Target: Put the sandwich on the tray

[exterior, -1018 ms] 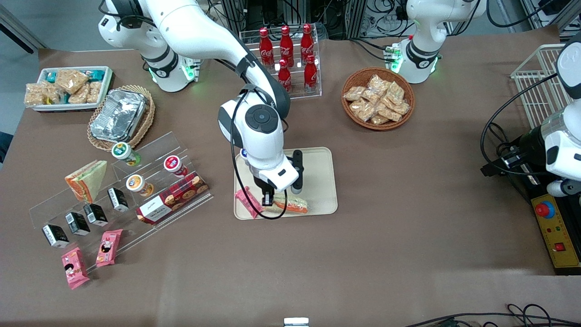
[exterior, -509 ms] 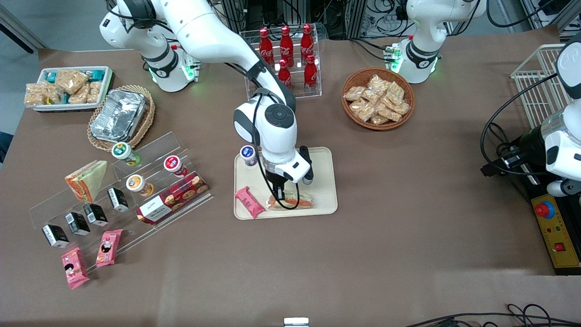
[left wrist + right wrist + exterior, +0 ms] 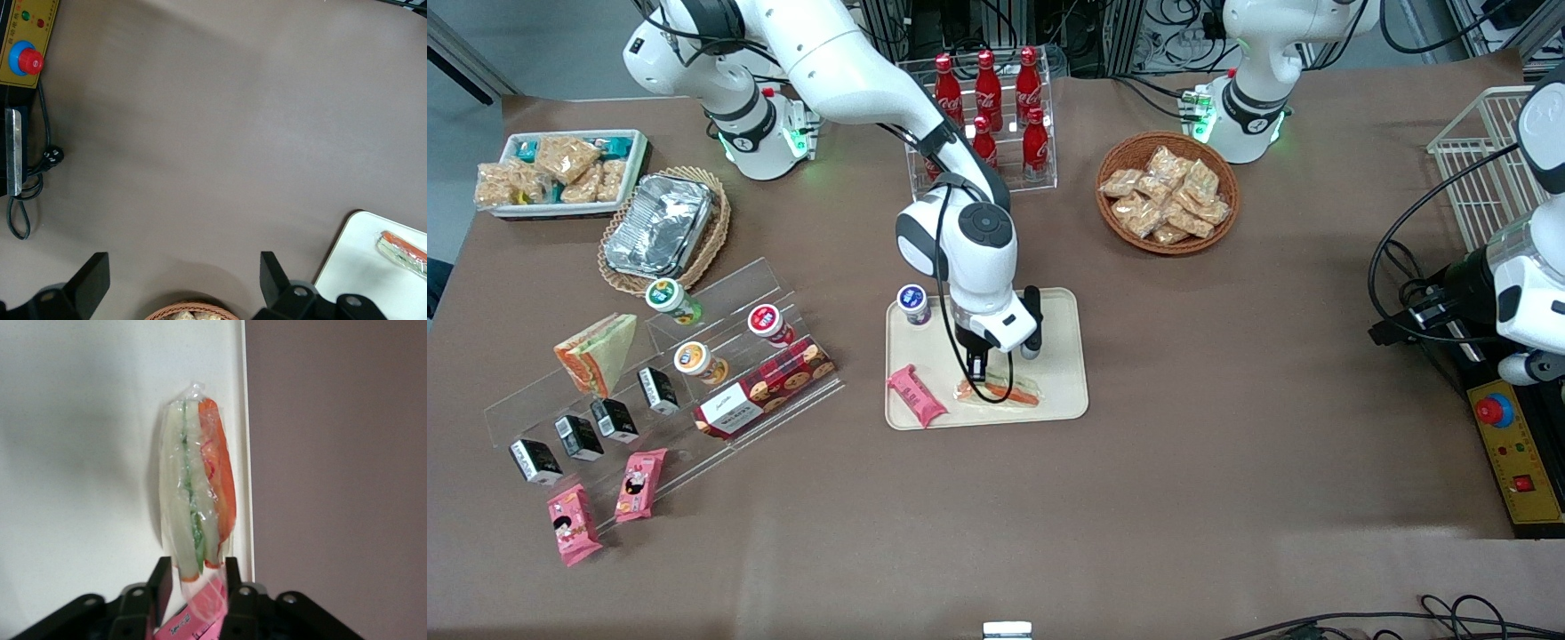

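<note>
The sandwich (image 3: 1005, 391), a clear-wrapped wedge with orange and green filling, lies on its side on the cream tray (image 3: 1060, 351), close to the rim nearest the front camera. In the right wrist view the sandwich (image 3: 197, 500) rests flat along the tray's (image 3: 80, 453) rim. My right gripper (image 3: 979, 364) hangs just above the sandwich's end. Its two fingers stand open (image 3: 195, 570), one on each side of the wrap's tip, with a gap on one side. The parked arm's wrist view catches the sandwich (image 3: 403, 250) on the tray's (image 3: 353, 260) corner.
A pink snack bar (image 3: 916, 396) and a small cup (image 3: 912, 304) share the tray. A second sandwich (image 3: 596, 351) sits on the acrylic stand (image 3: 720, 373) toward the working arm's end. A cola bottle rack (image 3: 987, 116) and snack basket (image 3: 1167, 191) stand farther from the camera.
The right arm has drawn back from the front camera and come down. The sandwich has settled on the tray and stays there while the gripper pulls off it.
</note>
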Action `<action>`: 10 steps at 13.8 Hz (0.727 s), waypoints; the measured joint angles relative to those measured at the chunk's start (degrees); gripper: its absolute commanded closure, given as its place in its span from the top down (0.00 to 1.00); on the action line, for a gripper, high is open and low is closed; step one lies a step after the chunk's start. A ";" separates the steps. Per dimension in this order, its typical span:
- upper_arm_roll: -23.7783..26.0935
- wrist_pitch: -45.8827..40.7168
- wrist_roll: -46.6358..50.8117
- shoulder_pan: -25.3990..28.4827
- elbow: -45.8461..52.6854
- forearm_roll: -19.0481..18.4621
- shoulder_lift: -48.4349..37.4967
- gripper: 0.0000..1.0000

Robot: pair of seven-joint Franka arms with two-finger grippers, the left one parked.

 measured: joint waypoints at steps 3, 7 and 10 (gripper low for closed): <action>-0.77 0.44 0.01 -0.78 0.32 0.00 -0.49 0.98; -1.30 -3.06 0.98 -3.72 0.85 2.39 -5.13 0.98; -1.60 -10.11 1.03 -7.70 0.98 5.35 -10.68 0.98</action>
